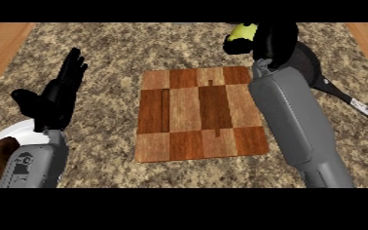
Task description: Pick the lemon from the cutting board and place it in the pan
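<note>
Head view: right hand point(271, 39) curled round lemon point(243, 31), held above pan point(307, 64) at far right of bench point(108, 48). Pan partly hidden by right forearm. Cutting board point(200, 113) seen mid-bench. Left hand point(57, 95) rested open, fingers up, at left beside white plate point(18, 131).

I see the lemon point(244, 31), bright yellow, up near the far right of the bench, wrapped in the curled black fingers of my right hand point(271, 40) so only its left part shows. It sits off the cutting board point(200, 113), a checkered wooden slab of light and dark squares lying flat mid-bench with nothing on it. The pan point(307, 64) is dark and round, mostly hidden beneath my forearm, its handle running toward the right edge.
</note>
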Controlling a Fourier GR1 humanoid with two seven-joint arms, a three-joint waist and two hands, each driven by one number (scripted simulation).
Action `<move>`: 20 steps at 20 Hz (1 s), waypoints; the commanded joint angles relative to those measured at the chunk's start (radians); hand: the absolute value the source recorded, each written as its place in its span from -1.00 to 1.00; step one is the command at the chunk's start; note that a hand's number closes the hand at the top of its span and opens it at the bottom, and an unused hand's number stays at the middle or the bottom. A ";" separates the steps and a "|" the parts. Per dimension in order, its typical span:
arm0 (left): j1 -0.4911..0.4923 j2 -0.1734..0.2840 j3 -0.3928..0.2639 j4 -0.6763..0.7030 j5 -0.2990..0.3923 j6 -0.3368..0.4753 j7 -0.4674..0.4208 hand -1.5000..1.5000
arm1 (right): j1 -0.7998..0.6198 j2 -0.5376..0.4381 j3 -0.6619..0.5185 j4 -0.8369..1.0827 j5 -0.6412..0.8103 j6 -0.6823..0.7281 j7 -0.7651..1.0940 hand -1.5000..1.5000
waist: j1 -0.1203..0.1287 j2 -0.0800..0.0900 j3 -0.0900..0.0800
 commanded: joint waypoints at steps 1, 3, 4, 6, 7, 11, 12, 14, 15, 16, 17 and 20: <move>-0.036 0.012 0.012 0.022 -0.011 0.006 0.016 0.00 | 0.051 -0.100 -0.094 0.117 -0.051 -0.102 -0.153 1.00 | -0.009 0.002 0.000; -0.023 -0.001 0.003 -0.006 -0.010 0.009 0.026 0.00 | 0.034 -0.140 -0.133 0.195 -0.075 -0.126 -0.225 1.00 | -0.004 0.001 0.000; -0.037 0.002 0.016 0.007 0.000 0.004 0.023 0.00 | 0.062 -0.136 -0.141 0.208 -0.082 -0.161 -0.251 1.00 | -0.008 0.000 0.000; -0.009 -0.015 0.009 0.055 -0.011 0.001 -0.039 0.00 | -0.026 -0.205 -0.158 0.309 -0.040 -0.120 -0.245 1.00 | -0.002 0.003 0.000; -0.032 0.015 0.019 0.027 0.002 -0.018 0.001 0.00 | 0.005 -0.238 -0.165 0.355 -0.036 -0.146 -0.293 1.00 | 0.003 0.005 0.000; -0.081 -0.003 0.003 0.056 -0.021 0.000 0.010 0.00 | -0.012 -0.298 -0.246 0.559 -0.090 -0.256 -0.456 1.00 | 0.013 0.012 0.001; -0.059 -0.002 0.007 0.054 -0.014 -0.011 -0.017 0.00 | -0.046 -0.292 -0.259 0.631 -0.089 -0.278 -0.469 1.00 | 0.025 0.015 0.002; -0.017 -0.018 0.005 0.070 -0.007 -0.021 -0.063 0.00 | -0.015 -0.348 -0.321 0.643 -0.167 -0.296 -0.571 1.00 | 0.019 0.014 0.002; -0.023 -0.028 -0.018 -0.004 -0.014 -0.006 -0.008 0.00 | -0.013 -0.323 -0.318 0.713 -0.144 -0.348 -0.580 1.00 | 0.035 0.015 0.003; -0.061 -0.028 -0.007 0.077 -0.024 -0.003 -0.040 0.00 | -0.064 -0.346 -0.340 0.742 -0.163 -0.331 -0.598 1.00 | 0.031 0.020 0.003; -0.057 -0.006 0.008 0.059 -0.004 -0.027 -0.036 0.00 | -0.040 -0.330 -0.347 0.760 -0.165 -0.382 -0.623 1.00 | 0.044 0.024 0.004; -0.028 -0.043 -0.028 0.005 -0.032 0.013 -0.012 0.00 | -0.016 -0.304 -0.441 0.736 -0.311 -0.350 -0.748 1.00 | 0.041 0.021 0.007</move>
